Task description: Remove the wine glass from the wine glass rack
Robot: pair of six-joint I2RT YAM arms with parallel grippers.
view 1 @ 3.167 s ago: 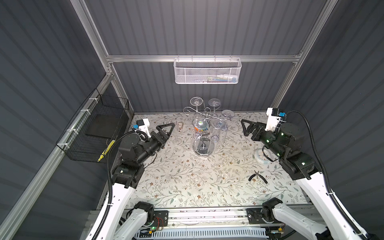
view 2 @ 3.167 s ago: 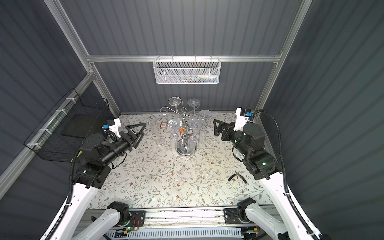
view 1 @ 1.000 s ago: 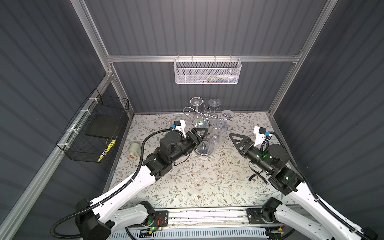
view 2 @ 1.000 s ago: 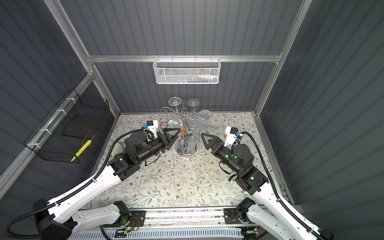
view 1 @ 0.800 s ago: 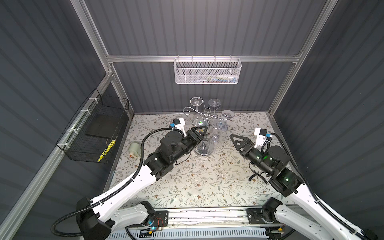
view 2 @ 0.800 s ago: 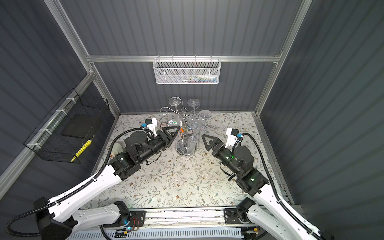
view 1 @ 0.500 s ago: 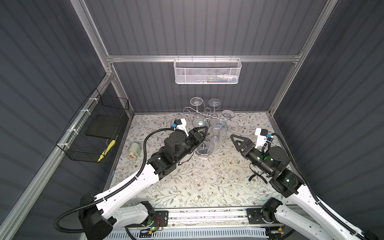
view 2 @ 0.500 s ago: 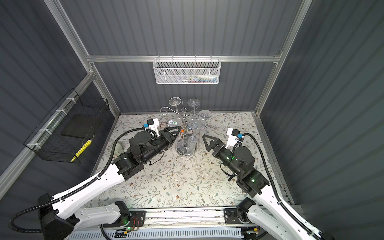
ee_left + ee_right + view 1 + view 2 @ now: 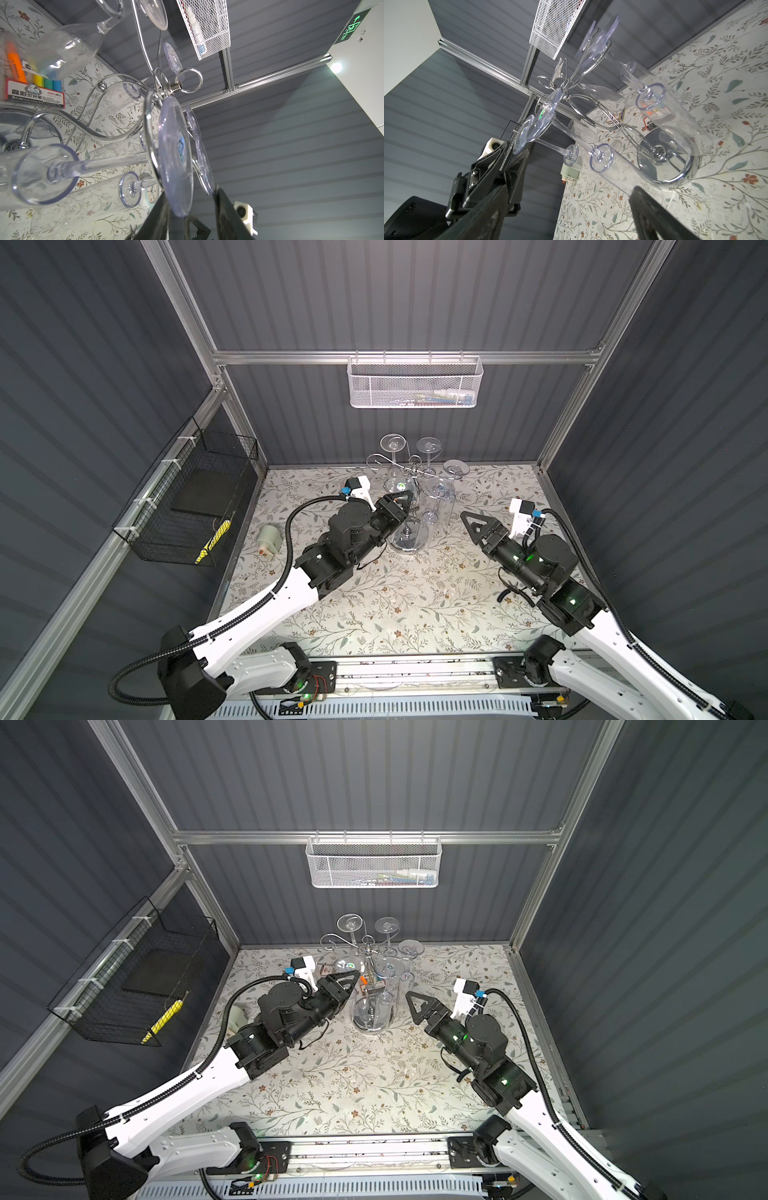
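Wine glass [image 9: 176,158] hangs inverted on wine glass rack [image 9: 166,88], foot between part-open left end effector [image 9: 400,498] jaws, not yet gripped. Right end effector [image 9: 471,521] wide open, empty. Risk: foot snags during pull, rack tips.

The left arm [image 9: 266,608] and right arm [image 9: 602,641] share white lower links, black motor housings with green lights, black ribbed cables [image 9: 289,531], white wrist camera blocks [image 9: 360,487], and black triangular fingers [image 9: 467,518].

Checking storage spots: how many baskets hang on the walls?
2: a white mesh basket on the back rail; a black wire basket on the left wall. None seems hidden.
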